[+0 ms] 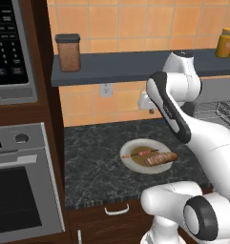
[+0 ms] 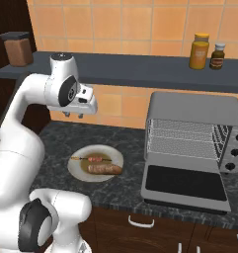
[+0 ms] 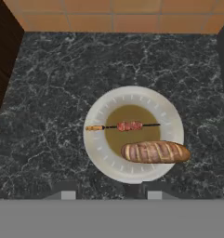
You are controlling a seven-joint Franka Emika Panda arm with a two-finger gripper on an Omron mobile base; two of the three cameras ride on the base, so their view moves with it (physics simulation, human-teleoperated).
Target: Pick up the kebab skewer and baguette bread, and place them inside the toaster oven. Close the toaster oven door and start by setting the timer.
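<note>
Fingers (image 3: 108, 194): two dark tips at the bottom of the hand view, set apart with a gap between them, nothing in the gap. They hang above the plate (image 3: 98, 153), not touching it or the food. In the right base view the hand sits high over the surface (image 2: 56, 143), in front of the tiled wall and above the plate's far side.

Plate: white, round, with a tan centre, lying flat on the dark marbled surface. All positions below are taken from the plate.

Skewer (image 3: 127, 126): on the plate, across the tan centre, on the wall-side half. Reddish meat at mid-stick; tan handle end reaches toward the plate's left rim as the hand view shows it.

Baguette (image 3: 155, 152): on the plate, on the near half, roughly parallel to the skewer and apart from it. One end overhangs the rim on the toaster-oven side.

Toaster oven (image 2: 189, 111): on the surface, well to the right of the plate. Door (image 2: 184, 183) dropped open, lying flat toward the front. Wire rack (image 2: 182, 138) visible inside, bare.

Shelf (image 2: 140, 69) on the wall above the plate: a brown jar (image 2: 18, 48) at the left end, two bottles (image 2: 199, 51) over the toaster oven.
</note>
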